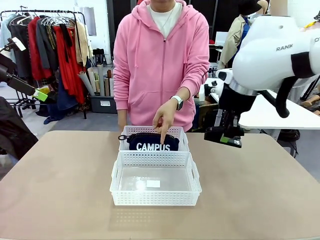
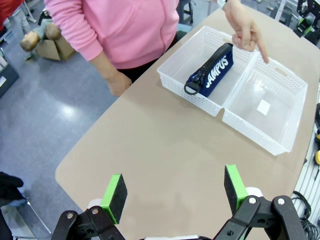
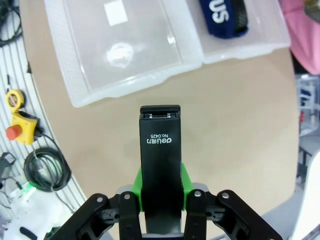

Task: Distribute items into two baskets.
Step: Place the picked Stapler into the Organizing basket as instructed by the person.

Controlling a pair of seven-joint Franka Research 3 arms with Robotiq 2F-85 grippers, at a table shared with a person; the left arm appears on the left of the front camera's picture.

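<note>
Two white lattice baskets stand end to end at mid-table. In the far basket (image 1: 183,138) lies the navy CAMPUS pouch (image 1: 152,142); the near basket (image 1: 155,198) holds only a white label. A person's hand (image 1: 165,116) points a finger down at the pouch's right end. My right gripper (image 1: 223,136) hovers right of the far basket, shut on the black stapler (image 3: 160,150), above bare table beside the near basket (image 3: 80,95). My left gripper (image 2: 175,195) is open with nothing in it, high over the table's left end, far from the pouch (image 2: 210,70).
The person in a pink hoodie (image 1: 160,55) stands at the far edge. A clothes rack (image 1: 50,45) is behind at the left. Off the table edge lie a yellow stop button box (image 3: 20,122) and coiled cables (image 3: 47,167). Bare tabletop (image 1: 60,180) surrounds the baskets.
</note>
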